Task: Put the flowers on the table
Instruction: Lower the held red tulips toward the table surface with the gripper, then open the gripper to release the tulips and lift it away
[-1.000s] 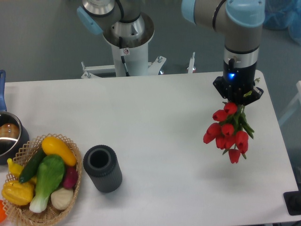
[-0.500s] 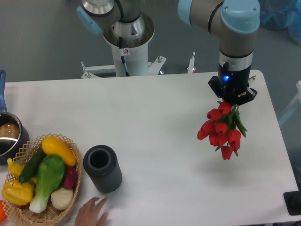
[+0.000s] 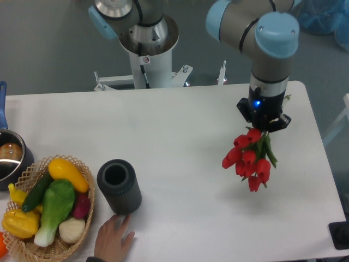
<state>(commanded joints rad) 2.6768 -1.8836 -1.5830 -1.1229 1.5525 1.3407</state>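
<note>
The arm reaches in from the far right, and its gripper [image 3: 263, 123] hangs above the right part of the table [image 3: 180, 136], clamped on the stems of the flowers [image 3: 247, 158]. The bunch dangles below it, red buds pointing down and toward the near left, green stems and leaves running up into the black jaws. The fingers themselves are hidden behind the buds and the wrist housing, but the bunch is plainly held off the surface: a soft shadow lies on the white top just near of it, apart from the buds. A blue light glows on the wrist above the gripper. Over on the left near side stands a dark ribbed cylinder [image 3: 119, 186], upright with its open mouth facing up. A bare hand [image 3: 113, 240] comes in from the near edge, fingertips right at the base of that cylinder. Left of it sits a wicker basket [image 3: 82, 218] packed with toy vegetables: a yellow squash [image 3: 68, 173], a dark green cucumber [image 3: 37, 192], a pale green leafy one [image 3: 54, 210], a small purple piece and a white bulb. At the far left edge a metal pot [image 3: 11, 158] with a blue handle shows partly. The robot's base column [image 3: 147, 54] rises beyond the far edge of the table.
</note>
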